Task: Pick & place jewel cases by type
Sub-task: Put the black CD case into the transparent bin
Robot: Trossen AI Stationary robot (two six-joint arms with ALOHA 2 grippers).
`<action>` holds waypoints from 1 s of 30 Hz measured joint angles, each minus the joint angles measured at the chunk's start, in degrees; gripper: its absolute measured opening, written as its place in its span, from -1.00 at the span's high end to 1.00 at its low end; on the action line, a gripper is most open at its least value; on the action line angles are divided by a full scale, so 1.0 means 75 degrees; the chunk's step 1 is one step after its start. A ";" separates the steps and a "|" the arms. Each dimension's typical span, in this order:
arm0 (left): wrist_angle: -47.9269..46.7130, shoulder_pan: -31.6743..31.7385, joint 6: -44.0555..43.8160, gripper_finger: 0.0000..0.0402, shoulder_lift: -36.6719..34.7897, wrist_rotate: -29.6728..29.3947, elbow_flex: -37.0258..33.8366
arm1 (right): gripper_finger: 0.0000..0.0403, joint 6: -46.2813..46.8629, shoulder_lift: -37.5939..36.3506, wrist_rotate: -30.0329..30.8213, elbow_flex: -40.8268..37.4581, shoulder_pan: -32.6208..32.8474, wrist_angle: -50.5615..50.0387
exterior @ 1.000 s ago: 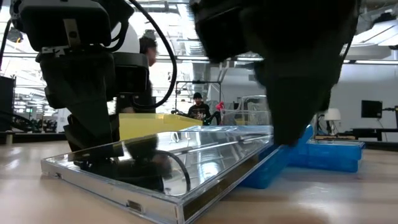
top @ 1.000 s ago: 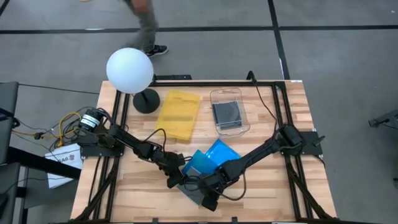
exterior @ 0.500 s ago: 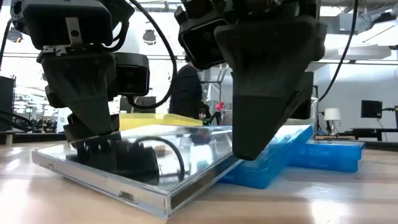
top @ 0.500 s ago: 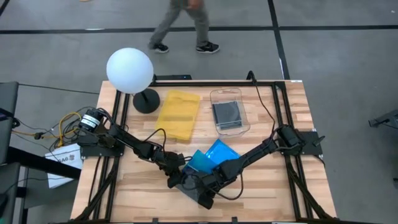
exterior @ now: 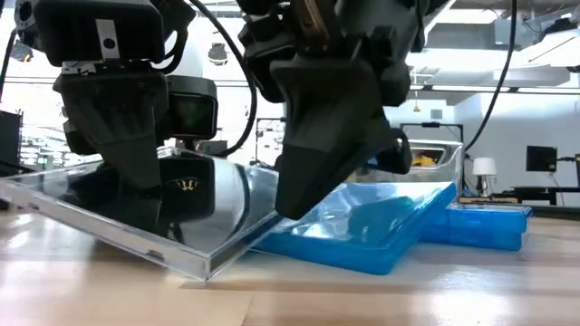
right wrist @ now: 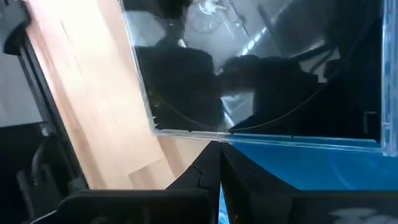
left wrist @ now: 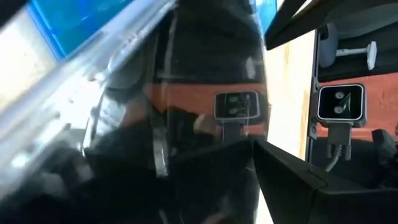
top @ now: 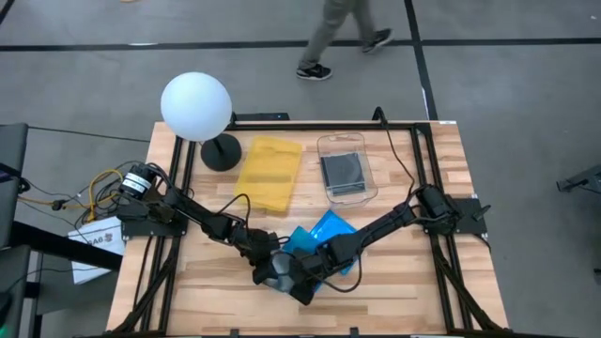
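The left gripper (exterior: 136,177) has its fingers part open at the clear jewel case (exterior: 136,226), tilted with one edge on the desk (exterior: 381,294) — beside it, the right gripper (exterior: 317,172) presses against that case; whether its fingers are open, I cannot tell. Blue jewel cases (exterior: 399,226) lie just behind, touching it

You are looking at a wooden table (top: 188,282) of light planks, bordered by a black frame. A yellow tray (top: 269,174) is lying flat toward the far side, with the black round base of a white globe lamp (top: 196,106) standing just beside it. A clear plastic container (top: 346,168) is sitting beside the tray on the other side, holding a dark square item. Near the front centre, blue jewel cases (exterior: 399,226) are resting on the boards, partly overlapping. A clear jewel case (exterior: 136,213) is sitting tilted, its lower edge touching the wood just beside the blue ones.
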 joint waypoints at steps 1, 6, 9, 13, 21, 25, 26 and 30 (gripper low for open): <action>0.0000 -0.0002 0.0002 0.05 0.0000 0.0003 0.0000 | 1.00 -0.0058 0.0000 0.0006 0.0086 0.0006 -0.0094; 0.0017 0.0007 -0.0009 0.17 0.0000 0.0031 0.0000 | 1.00 -0.0247 -0.0009 0.0029 0.0231 0.0012 -0.0397; 0.0072 0.0034 -0.0009 0.30 0.0000 0.0195 0.0003 | 1.00 -0.0286 -0.0009 0.0067 0.0243 0.0000 -0.0642; 0.0100 0.0138 0.0001 0.45 0.0000 0.0614 0.0009 | 1.00 -0.0338 -0.0009 0.0080 0.0243 -0.0002 -0.0810; 0.0057 0.0357 0.0105 0.60 -0.0006 0.1407 0.0015 | 1.00 -0.0387 -0.0022 0.0020 0.0258 -0.0026 -0.1515; -0.0032 0.0456 0.0120 0.56 -0.0073 0.1653 0.0009 | 1.00 -0.0583 -0.0206 -0.0126 0.0255 -0.0050 -0.2137; -0.0046 0.0491 0.0126 0.55 -0.0114 0.1661 0.0008 | 1.00 -0.0618 -0.0280 -0.0130 0.0250 -0.0057 -0.2340; -0.0060 0.0638 0.0206 0.56 -0.0414 0.1648 0.0000 | 1.00 -0.0653 -0.0817 -0.0120 0.0243 -0.0155 -0.2983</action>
